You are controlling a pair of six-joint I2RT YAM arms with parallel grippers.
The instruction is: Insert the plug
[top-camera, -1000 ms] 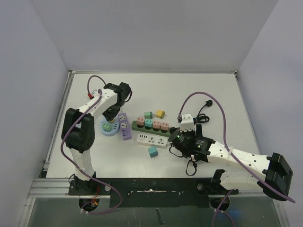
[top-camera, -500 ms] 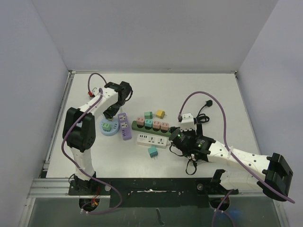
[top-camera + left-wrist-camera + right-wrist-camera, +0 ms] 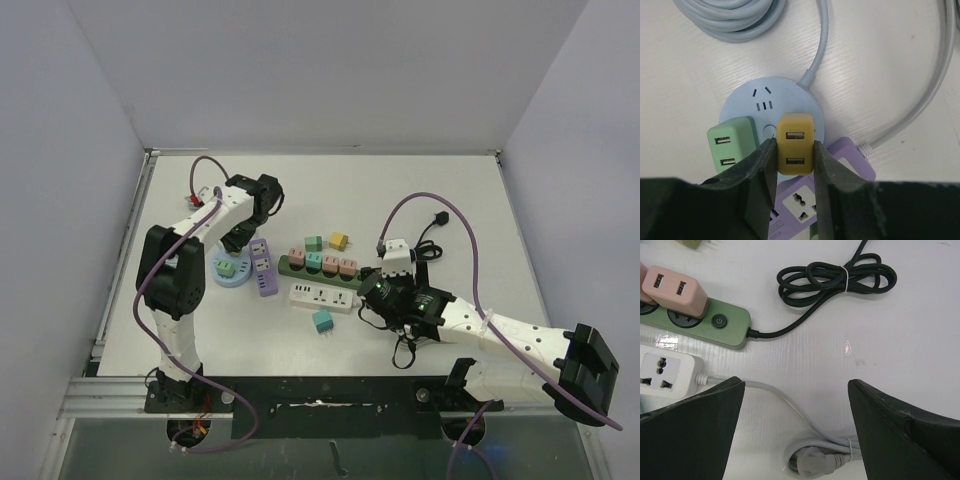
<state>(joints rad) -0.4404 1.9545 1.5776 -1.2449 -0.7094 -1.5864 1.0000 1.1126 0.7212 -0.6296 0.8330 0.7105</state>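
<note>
Left wrist view: the yellow plug (image 3: 795, 143) stands at the centre of the frame, pinched by the left gripper (image 3: 793, 150). One dark finger (image 3: 760, 180) presses its left side and the other its right, with the two USB ports facing the camera. The plug sits over the lower rim of the round blue socket (image 3: 771, 102), just right of a green plug (image 3: 733, 145) on the same disc. Whether its prongs are seated cannot be told. A purple strip (image 3: 805, 200) lies touching the disc at lower right, and a pale cord runs off toward the top.

The top external view shows none of that grip — the left gripper (image 3: 238, 240) hides the plug, but most of the disc shows at centre left of the desk (image 3: 450, 190). This view alone shows a loose teal plug (image 3: 322, 320) below the white strip (image 3: 322, 296).

In the right wrist view the right gripper (image 3: 796, 385) is spread wide with nothing between its fingers. It is above a bundled pale cord on the desk — a green strip (image 3: 715, 322) carrying a pink plug (image 3: 674, 291) lies at upper left, and a bundled black cord (image 3: 837, 277) at the top.
</note>
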